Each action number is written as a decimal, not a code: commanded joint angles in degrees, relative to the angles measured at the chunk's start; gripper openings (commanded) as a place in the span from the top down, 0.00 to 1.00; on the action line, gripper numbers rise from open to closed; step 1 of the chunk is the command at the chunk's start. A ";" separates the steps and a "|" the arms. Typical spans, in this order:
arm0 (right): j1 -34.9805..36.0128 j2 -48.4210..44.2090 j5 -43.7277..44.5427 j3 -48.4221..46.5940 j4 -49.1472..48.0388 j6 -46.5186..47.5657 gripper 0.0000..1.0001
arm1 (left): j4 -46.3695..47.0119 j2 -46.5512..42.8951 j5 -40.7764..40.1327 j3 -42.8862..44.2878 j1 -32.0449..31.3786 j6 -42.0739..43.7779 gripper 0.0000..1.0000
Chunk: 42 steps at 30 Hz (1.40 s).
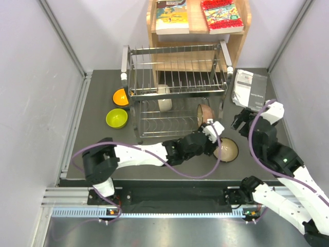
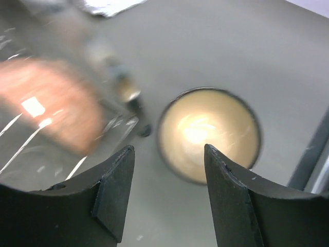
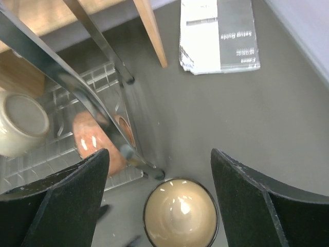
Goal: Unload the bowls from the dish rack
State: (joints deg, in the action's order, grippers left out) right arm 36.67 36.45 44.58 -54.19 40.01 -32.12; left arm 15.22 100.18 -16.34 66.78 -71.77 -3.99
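Three bowls are out of the rack (image 1: 177,91), as far as the pictures show. The orange bowl (image 1: 121,96) and the lime bowl (image 1: 116,118) sit on the surface (image 1: 103,146) just left of the rack, the orange one behind the lime one. The beige bowl (image 1: 227,149) sits open side up on the surface near the rack's front right corner.

Two bowls are left inside. The cream bowl (image 1: 164,101) lies on its side among the bars near the middle. The pink bowl (image 1: 206,113) leans on the lower tier at the right end, close to the corner post. No other bowls can be seen.

The left tool (image 1: 213,128) reaches across to the rack's right front corner. In its wrist view its jaws stand apart and empty over the beige bowl (image 2: 208,134), with the pink bowl (image 2: 51,103) blurred off to the left. The right tool (image 1: 240,121) hangs to the right of the rack, jaws wide apart and holding nothing. Its wrist view shows the beige bowl (image 3: 180,213) below and the pink bowl (image 3: 95,144) and cream bowl (image 3: 20,123) behind the bars.

The task looks a little over half done. The pink bowl is the closer of the two to both tools.
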 commanded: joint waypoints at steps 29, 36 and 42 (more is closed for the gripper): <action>-20.32 4.15 -30.69 21.32 -5.82 -7.26 0.15 | 6.66 -23.10 -10.12 -21.34 4.18 -8.40 0.39; -20.41 5.83 -33.59 23.78 -4.68 -10.50 0.18 | 5.96 -23.19 -10.20 -21.34 4.09 -8.58 0.39; -20.41 5.21 -28.78 23.88 -2.22 -12.79 0.22 | 7.71 -22.93 -10.03 -22.05 4.18 -9.55 0.39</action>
State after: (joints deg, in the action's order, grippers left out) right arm 16.71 42.02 11.49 -29.50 35.75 -42.78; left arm 19.44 78.89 -25.85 45.43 -67.85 -12.34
